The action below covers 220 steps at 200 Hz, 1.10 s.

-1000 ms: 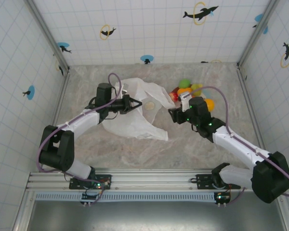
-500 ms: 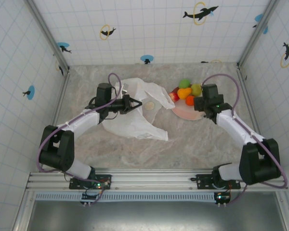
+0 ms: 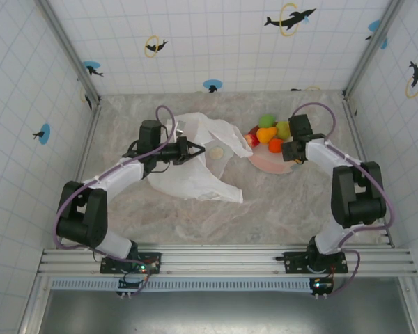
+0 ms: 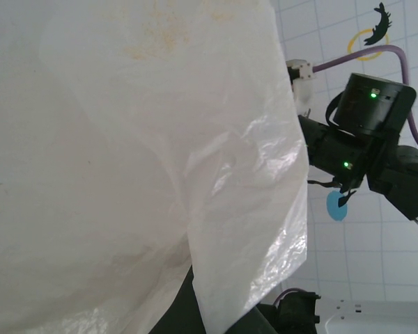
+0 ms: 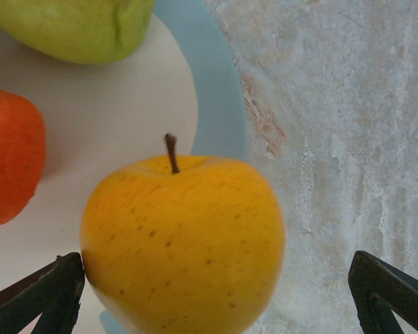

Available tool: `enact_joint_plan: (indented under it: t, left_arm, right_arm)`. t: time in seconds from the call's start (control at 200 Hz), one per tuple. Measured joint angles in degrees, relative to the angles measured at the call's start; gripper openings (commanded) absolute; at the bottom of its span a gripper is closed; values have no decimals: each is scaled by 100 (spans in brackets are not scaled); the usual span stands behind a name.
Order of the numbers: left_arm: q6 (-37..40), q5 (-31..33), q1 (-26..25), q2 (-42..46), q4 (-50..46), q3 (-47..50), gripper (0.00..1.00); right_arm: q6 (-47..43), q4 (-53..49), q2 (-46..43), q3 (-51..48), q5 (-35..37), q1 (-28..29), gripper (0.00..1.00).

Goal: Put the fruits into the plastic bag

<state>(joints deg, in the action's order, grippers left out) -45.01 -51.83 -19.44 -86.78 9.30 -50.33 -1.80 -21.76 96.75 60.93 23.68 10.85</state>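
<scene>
The plastic bag (image 3: pixel 195 170) lies white and crinkled on the table, its upper edge lifted. My left gripper (image 3: pixel 188 149) is shut on that edge; the film (image 4: pixel 160 174) hangs in front of its dark fingers (image 4: pixel 181 313). The fruits (image 3: pixel 267 132) sit together on a round plate (image 3: pixel 268 165): green, yellow-orange, red and orange pieces. My right gripper (image 3: pixel 290 149) hangs over the plate's right side, open. A yellow apple (image 5: pixel 184 243) with a brown stem stands between its wide-apart fingertips (image 5: pixel 45 296), with an orange fruit (image 5: pixel 10 167) and a green one (image 5: pixel 76 28) beyond.
The plate (image 5: pixel 216 104) has a white middle and a pale blue rim; marbled tabletop (image 5: pixel 348 139) lies beside it. Tiled walls close the table in at the back and sides. My right arm (image 4: pixel 369 139) shows past the bag's edge in the left wrist view.
My right arm has swung from near the bag's mouth back to the plate, and its gripper has opened wide around the yellow apple. The left gripper and the bag have not moved.
</scene>
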Motion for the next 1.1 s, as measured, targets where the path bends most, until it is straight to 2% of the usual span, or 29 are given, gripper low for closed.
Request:
enact_joint_plan:
  t: [0.315, 0.465, 0.59, 0.706, 0.941, 1.101]
  left_arm:
    - [0, 0, 2, -2, 0, 4, 0]
    - [0, -2, 0, -2, 0, 4, 0]
    - [0, -2, 0, -2, 0, 4, 0]
    - [0, 0, 2, -2, 0, 4, 0]
    - [0, -2, 2, -2, 0, 7, 0]
    - [-2, -2, 2, -2, 4, 37, 0]
  right_arm:
    - [-11, 7, 651, 295, -262, -61, 92]
    - [-11, 9, 732, 339, -337, -85, 90]
    - [9, 13, 758, 389, -404, -85, 84]
    - [37, 22, 758, 404, -455, -85, 78]
    - [92, 17, 710, 402, -468, -85, 72]
    - [201, 74, 59, 192, -588, -70, 69]
